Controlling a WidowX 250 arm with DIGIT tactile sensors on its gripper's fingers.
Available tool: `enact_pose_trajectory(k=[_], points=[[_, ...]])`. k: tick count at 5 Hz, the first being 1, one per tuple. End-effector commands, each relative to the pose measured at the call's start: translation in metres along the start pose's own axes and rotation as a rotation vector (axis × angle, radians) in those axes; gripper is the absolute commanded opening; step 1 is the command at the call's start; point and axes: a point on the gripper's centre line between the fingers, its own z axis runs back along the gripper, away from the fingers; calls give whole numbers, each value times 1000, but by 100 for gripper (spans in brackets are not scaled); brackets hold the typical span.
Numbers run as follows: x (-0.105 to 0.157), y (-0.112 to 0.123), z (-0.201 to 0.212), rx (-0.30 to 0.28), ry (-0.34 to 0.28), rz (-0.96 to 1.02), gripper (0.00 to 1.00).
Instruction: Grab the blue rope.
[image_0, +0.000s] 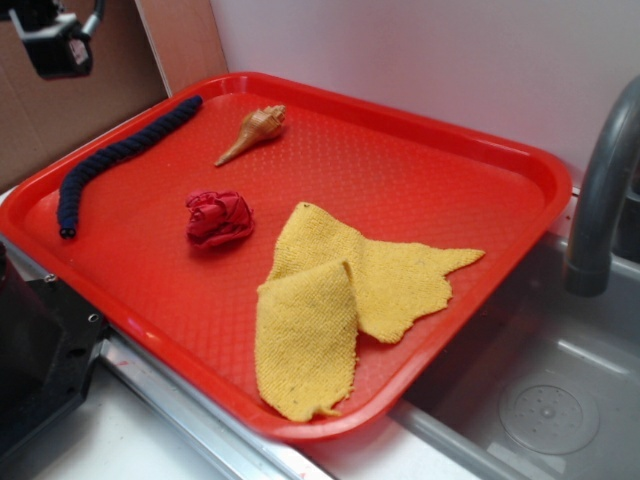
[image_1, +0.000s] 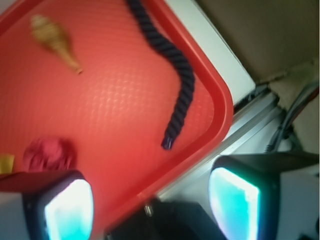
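Red tray (image_0: 480, 150) fills the scene beside a grey sink (image_0: 560, 400). Yellow cloth (image_0: 330, 300) lies front; blue rope (image_0: 115, 160) runs along the tray's left rim, untouched. Gripper (image_1: 150, 202) hangs spread, holding nothing, above the tray edge. Risk: descending here, a finger could strike the raised rim.

At the upper left of the exterior view, the gripper (image_0: 55, 40) is a black boxy housing with a grey cable looping off it. In the wrist view's lower corners, its fingers (image_1: 67, 210) are black shells with pale, teal-glowing pads.
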Motion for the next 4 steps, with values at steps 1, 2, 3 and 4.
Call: enact_pose_trajectory(k=[1, 2, 3, 4], points=[[16, 45, -46, 32, -79, 68, 100], [26, 50, -83, 16, -84, 34, 100], [33, 37, -108, 4, -52, 55, 100], [31, 24, -123, 19, 19, 117, 100]])
